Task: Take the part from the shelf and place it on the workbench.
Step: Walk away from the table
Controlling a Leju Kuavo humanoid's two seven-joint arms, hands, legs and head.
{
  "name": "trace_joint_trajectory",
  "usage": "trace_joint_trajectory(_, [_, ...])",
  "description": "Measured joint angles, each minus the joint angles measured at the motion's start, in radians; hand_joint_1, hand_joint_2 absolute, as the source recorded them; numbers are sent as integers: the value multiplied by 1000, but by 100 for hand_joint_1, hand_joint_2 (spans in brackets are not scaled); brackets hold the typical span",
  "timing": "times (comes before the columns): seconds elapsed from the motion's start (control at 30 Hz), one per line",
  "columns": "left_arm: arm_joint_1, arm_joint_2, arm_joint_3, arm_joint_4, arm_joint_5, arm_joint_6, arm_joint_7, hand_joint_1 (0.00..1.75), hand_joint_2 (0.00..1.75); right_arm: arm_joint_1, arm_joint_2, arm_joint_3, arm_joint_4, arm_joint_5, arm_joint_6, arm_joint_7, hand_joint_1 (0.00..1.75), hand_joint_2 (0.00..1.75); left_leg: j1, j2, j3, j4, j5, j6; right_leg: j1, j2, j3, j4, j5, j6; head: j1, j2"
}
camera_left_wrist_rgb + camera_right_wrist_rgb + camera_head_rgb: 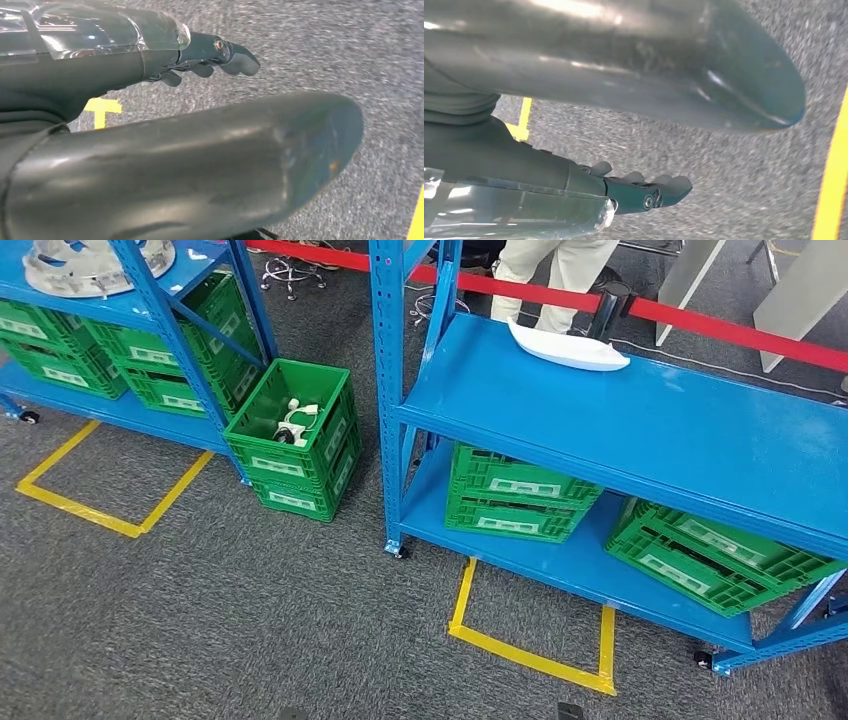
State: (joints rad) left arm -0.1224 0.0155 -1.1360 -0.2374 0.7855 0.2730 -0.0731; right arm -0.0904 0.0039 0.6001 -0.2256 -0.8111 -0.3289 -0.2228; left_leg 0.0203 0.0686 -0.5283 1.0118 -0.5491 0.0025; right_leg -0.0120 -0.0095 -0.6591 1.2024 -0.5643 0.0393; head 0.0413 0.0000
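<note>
A long white part [568, 348] lies flat on the blue shelf [640, 430] at upper centre, its long axis running left to right, narrower end toward the left. Left hand [200, 60] and right hand [634, 187] hang over carpet, fingers loosely extended, holding nothing.

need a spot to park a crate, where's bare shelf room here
The right rack's upper blue shelf is bare in front of the white part. Its lower shelf is crowded with green crates, as is the left rack.
</note>
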Motion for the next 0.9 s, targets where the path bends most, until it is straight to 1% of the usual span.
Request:
trace_joint_trajectory(0.03, [-2,-1,0,0,0,0,0,0,0,2,-1,0,0,0,0,0,0,0,-1,9,6,0,-5,-3,2,-19,31,-67,34,-4,4,0])
trace_joint_trajectory(0.07, [-3,-2,0,0,0,0,0,0,0,1,-1,0,0,0,0,0,0,0,-3,17,10,0,-9,-7,6,-37,60,-128,56,-10,8,0])
trace_joint_trajectory(0.1, [-4,-3,0,0,0,0,0,0,0,-1,-2,0,0,-1,0,0,0,0,-5,25,13,-1,-13,-12,11,-52,78,-166,65,-16,9,0])
trace_joint_trajectory(0.13, [-4,-3,0,0,0,0,0,0,0,-3,-2,0,0,-2,0,0,0,0,-8,33,15,-2,-15,-17,15,-60,85,-184,63,-23,8,0])
trace_joint_trajectory(0.17, [-5,-4,0,0,0,0,0,0,0,-3,-2,0,0,-3,0,0,0,0,-9,42,19,-4,-17,-23,17,-53,85,-188,60,-29,6,0])
trace_joint_trajectory(0.2, [-5,-4,0,-1,0,0,0,0,0,-2,-2,0,0,-4,0,0,0,0,-9,49,23,-7,-20,-28,16,-45,87,-191,61,-36,4,0])
trace_joint_trajectory(0.23, [-6,-5,0,-1,0,0,1,0,0,0,-2,0,0,-5,-1,0,0,0,-8,33,27,-5,-27,-33,15,-35,90,-197,63,-41,2,0])
trace_joint_trajectory(0.27, [-8,-6,0,-1,0,-1,1,0,0,1,-2,0,0,-6,-1,0,0,0,-6,5,21,12,-41,-37,12,-27,94,-203,65,-47,0,0])
trace_joint_trajectory(0.3, [-8,-6,0,-2,-1,-1,1,0,0,0,-3,0,0,-6,-1,0,0,0,-4,-29,4,52,-64,-39,9,-17,98,-208,67,-53,-4,0])
trace_joint_trajectory(0.33, [-7,-6,0,-2,-1,-1,2,0,0,-2,-3,0,0,-6,-1,0,0,0,-2,-63,-25,111,-93,-41,9,-6,100,-210,67,-57,-9,0])
trace_joint_trajectory(0.37, [-5,-6,0,-2,-1,-1,3,0,0,-5,-3,1,0,-6,-1,1,0,0,-2,-76,-63,179,-120,-41,9,6,101,-210,66,-60,-13,0])
trace_joint_trajectory(0.4, [-3,-5,0,-2,-1,-1,4,0,0,-6,-3,2,0,-6,0,1,0,0,-2,-77,-97,236,-136,-42,10,20,102,-210,64,-63,-18,0])
trace_joint_trajectory(0.43, [-1,-5,0,-1,-1,-1,5,0,0,-6,-3,3,0,-6,0,2,0,0,-2,-76,-119,264,-134,-43,11,35,105,-209,63,-63,-21,0])
trace_joint_trajectory(0.47, [-1,-4,0,-1,-1,-1,6,0,0,-4,-3,4,0,-6,0,2,0,0,-2,-76,-123,255,-109,-42,11,49,109,-209,60,-63,-24,0])
trace_joint_trajectory(0.5, [-1,-4,0,-1,-1,-1,6,0,0,-3,-3,5,0,-6,-1,3,0,0,-2,-83,-111,211,-67,-41,11,64,115,-207,57,-61,-28,0])
trace_joint_trajectory(0.53, [-1,-4,0,-1,-1,-1,6,0,0,-2,-2,6,0,-6,-1,3,0,0,0,-110,-90,151,-23,-38,10,78,118,-205,52,-58,-33,0])
trace_joint_trajectory(0.57, [0,-3,0,-1,-1,-1,6,0,0,-3,-2,6,0,-6,-1,4,0,0,3,-139,-68,93,10,-34,10,91,120,-201,47,-53,-37,0])
trace_joint_trajectory(0.6, [0,-3,0,-1,-1,-1,6,0,0,-4,-1,7,0,-6,-1,4,0,0,5,-164,-50,51,25,-31,8,105,118,-197,44,-47,-41,0])
trace_joint_trajectory(0.63, [1,-3,0,-1,-1,-1,5,0,0,-5,-1,7,0,-7,-1,4,0,0,5,-179,-41,30,26,-27,6,118,115,-195,43,-41,-42,0])
trace_joint_trajectory(0.67, [1,-2,0,-1,-1,-1,5,0,0,-6,-1,7,0,-7,-1,4,0,0,3,-172,-35,24,20,-24,4,132,112,-194,43,-34,-43,0])
trace_joint_trajectory(0.7, [1,-2,0,-1,-1,-1,4,0,0,-6,-1,8,0,-8,-2,5,0,0,2,-157,-30,18,18,-20,1,144,109,-196,44,-28,-43,0])
trace_joint_trajectory(0.73, [1,-1,0,-1,-1,-1,4,0,0,-5,-2,8,0,-8,-2,5,0,0,3,-142,-25,13,18,-15,1,136,107,-194,41,-23,-41,0])
trace_joint_trajectory(0.77, [0,-1,0,-2,-2,-1,2,0,0,-5,-2,8,0,-8,-3,5,0,0,4,-124,-19,7,18,-9,1,114,100,-180,31,-18,-37,0])
trace_joint_trajectory(0.8, [-1,-2,0,-2,-2,-1,1,0,0,-6,-3,8,0,-8,-3,4,0,0,5,-105,-13,1,18,-3,3,84,84,-146,12,-13,-31,0])
trace_joint_trajectory(0.83, [0,-2,0,-2,-2,-1,0,0,0,-8,-2,9,0,-9,-3,4,0,0,5,-85,-8,-1,15,1,3,48,57,-91,-15,-7,-23,0])
trace_joint_trajectory(0.87, [1,-2,0,-2,-3,-1,0,0,0,-11,-2,9,-1,-9,-3,4,0,0,3,-64,-5,-2,12,5,1,28,21,-23,-44,-2,-17,0])
trace_joint_trajectory(0.9, [2,-2,0,-1,-3,-1,0,0,0,-12,-2,10,-1,-9,-3,4,0,0,2,-44,-3,-2,8,6,-1,19,-13,39,-64,2,-14,0])
